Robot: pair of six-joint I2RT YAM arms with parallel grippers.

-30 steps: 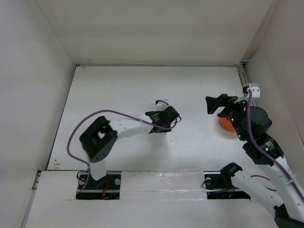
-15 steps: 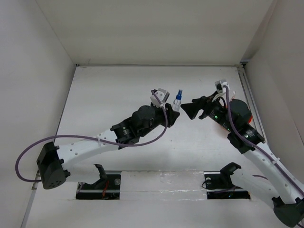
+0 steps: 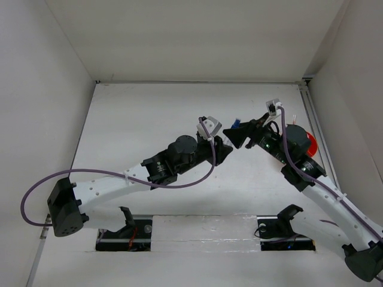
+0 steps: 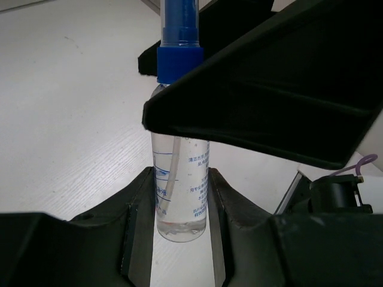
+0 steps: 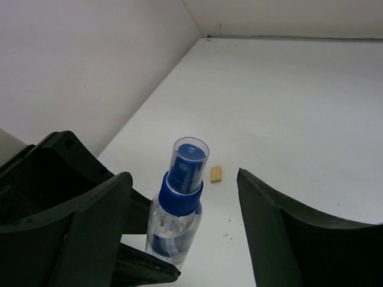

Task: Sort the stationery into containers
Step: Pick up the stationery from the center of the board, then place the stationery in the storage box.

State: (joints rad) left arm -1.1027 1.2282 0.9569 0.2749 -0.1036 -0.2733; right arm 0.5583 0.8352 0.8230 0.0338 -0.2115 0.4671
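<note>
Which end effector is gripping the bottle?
The left end effector clamps the bottle low down; the right end effector stands open around its cap.

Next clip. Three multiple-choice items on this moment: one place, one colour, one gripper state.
1. Where is the bottle?
A. held in the left gripper
B. lying loose, away from both arms
C. standing free, untouched
2. Its cap is:
A. pink
B. blue
C. green
3. The right gripper is:
A. shut tight on nothing
B. open, straddling the bottle's top
C. out of view
Answers: A, the left wrist view shows fingers against both sides of its base; B, both wrist views show blue; B, the right wrist view shows its fingers spread clear of the cap.
</note>
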